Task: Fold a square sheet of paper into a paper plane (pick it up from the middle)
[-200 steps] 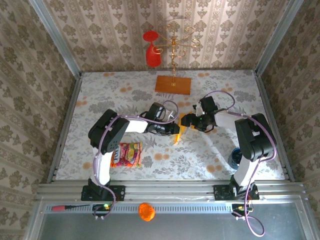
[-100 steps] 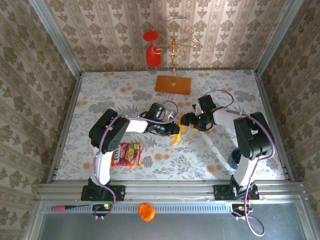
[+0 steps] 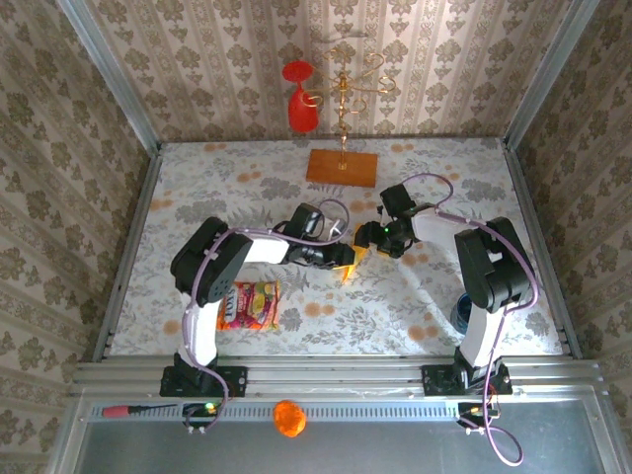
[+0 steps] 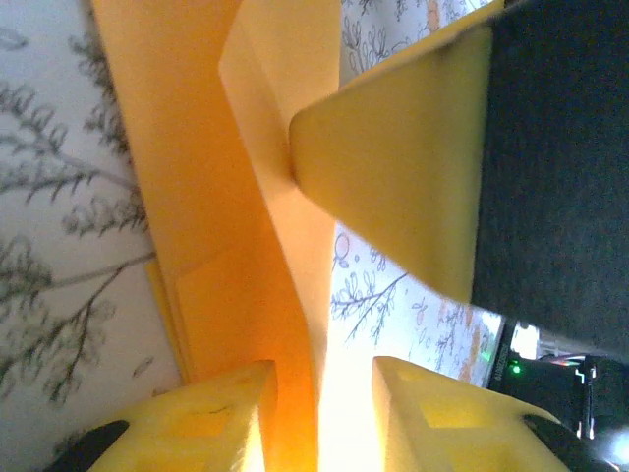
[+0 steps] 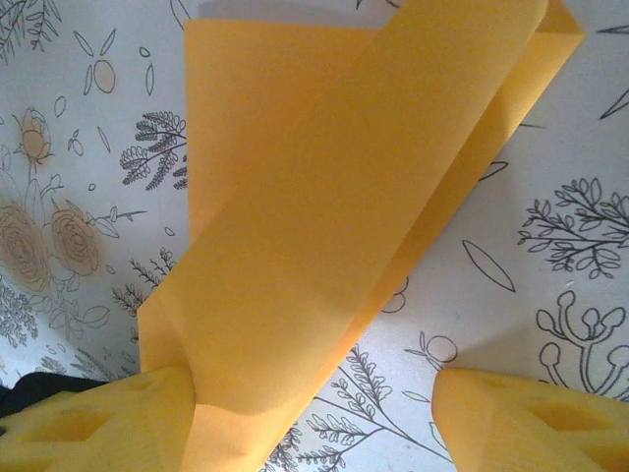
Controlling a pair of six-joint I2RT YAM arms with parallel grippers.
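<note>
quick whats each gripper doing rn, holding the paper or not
left gripper: open, the paper runs between its fingers, not pinched.
right gripper: open wide, paper against one finger, not clamped.

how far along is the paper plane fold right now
Done: the square sheet of paper carries creases, with one flap folded over. In hand: it runs between the parted fingers of the left gripper, and the open right gripper has one finger against it. Left: no pointed dart shape yet, so more folds.
</note>
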